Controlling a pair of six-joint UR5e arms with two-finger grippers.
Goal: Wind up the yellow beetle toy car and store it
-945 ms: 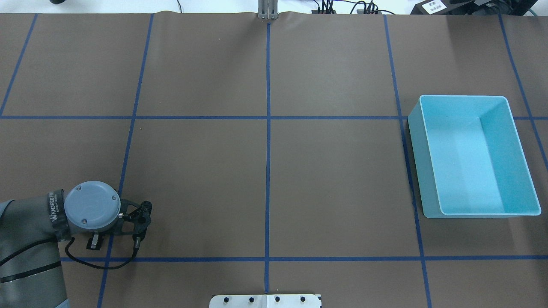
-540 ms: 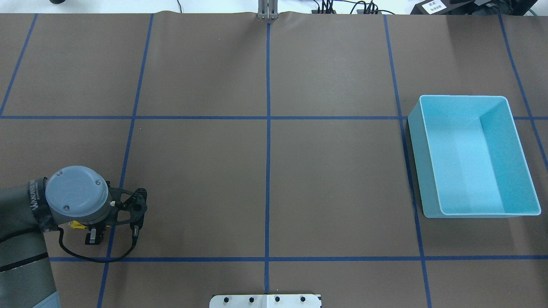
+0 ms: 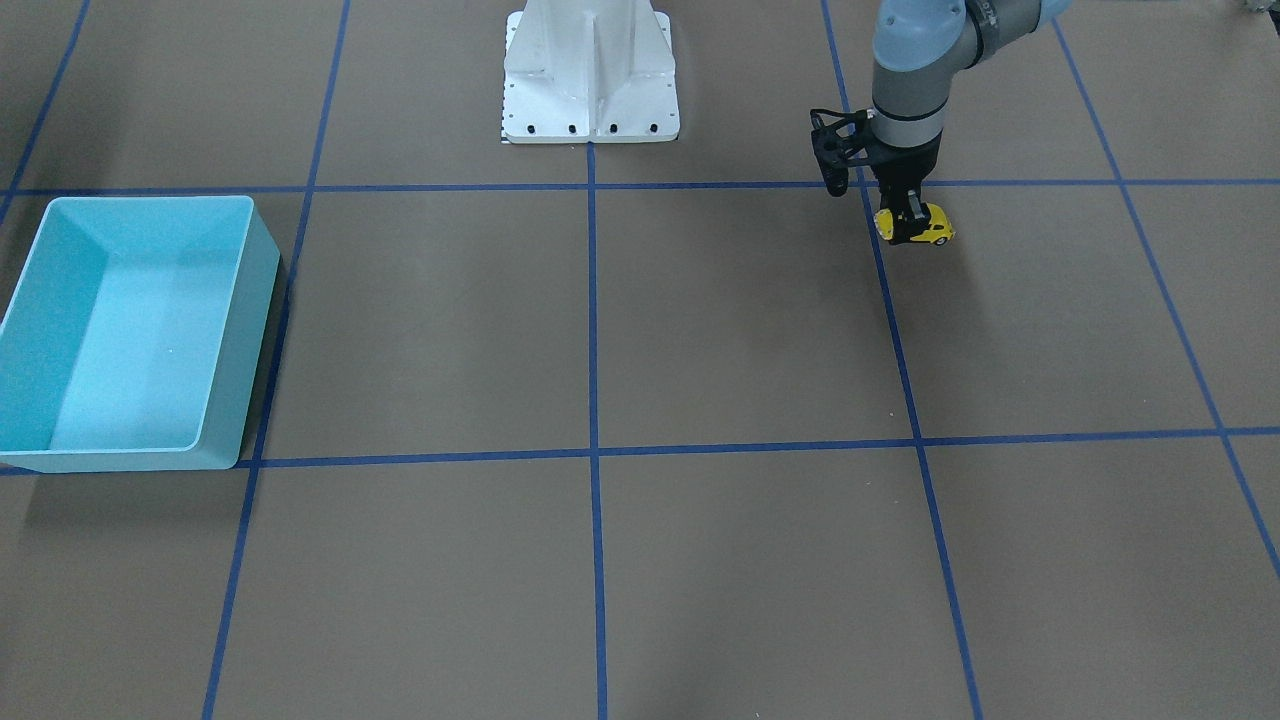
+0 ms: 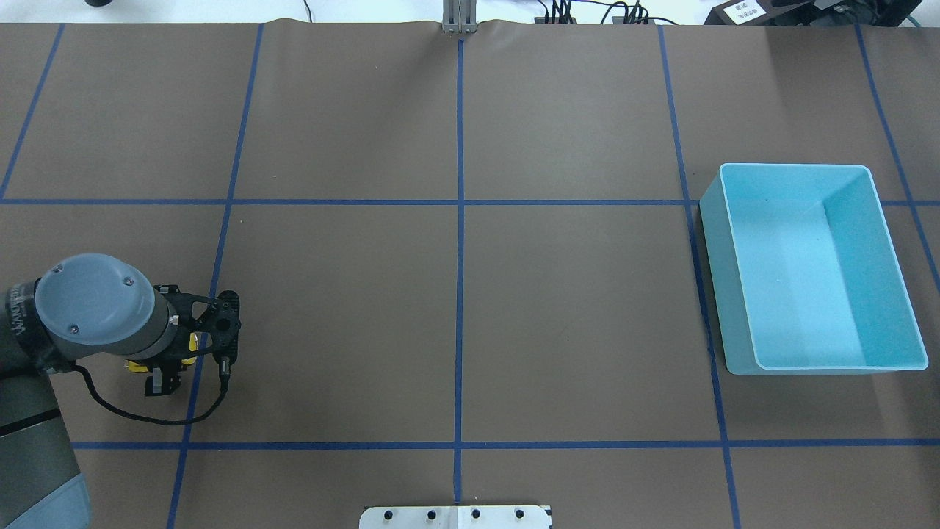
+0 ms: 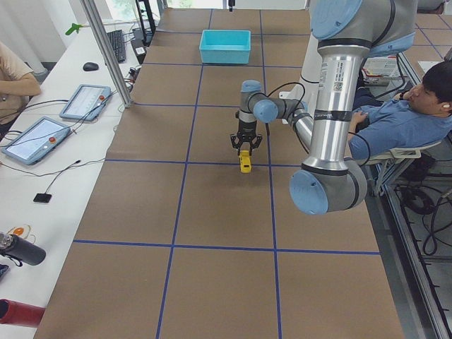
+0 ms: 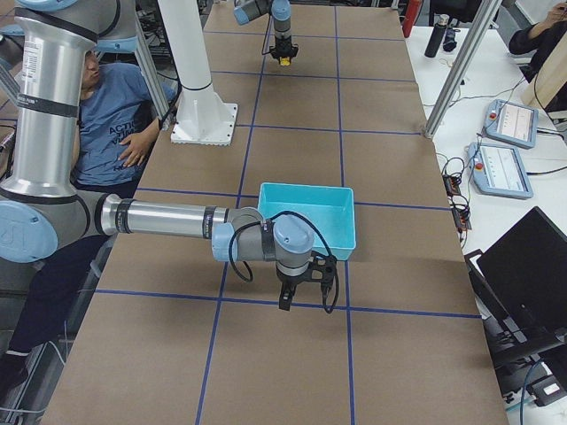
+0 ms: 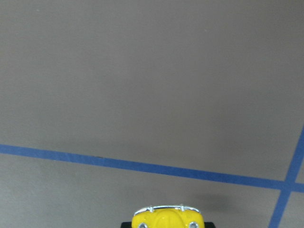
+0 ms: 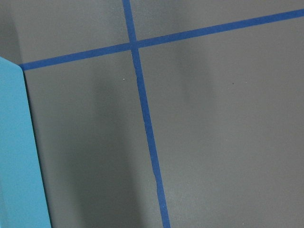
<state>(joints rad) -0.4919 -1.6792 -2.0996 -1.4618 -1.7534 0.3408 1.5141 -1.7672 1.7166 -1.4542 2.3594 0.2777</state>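
The left hand pinched the tiny yellow beetle toy car low at the brown counter, well apart from the turquoise plastic bin. Winding likely needed the wheels pressed down and dragged straight back.

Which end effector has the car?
The left end effector, gripping the yellow beetle toy car; the right end effector hangs beside the turquoise bin.

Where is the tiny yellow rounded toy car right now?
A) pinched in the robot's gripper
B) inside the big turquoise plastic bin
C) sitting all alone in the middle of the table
A: the yellow beetle toy car sits clamped in the left gripper, far across the table from the turquoise bin.
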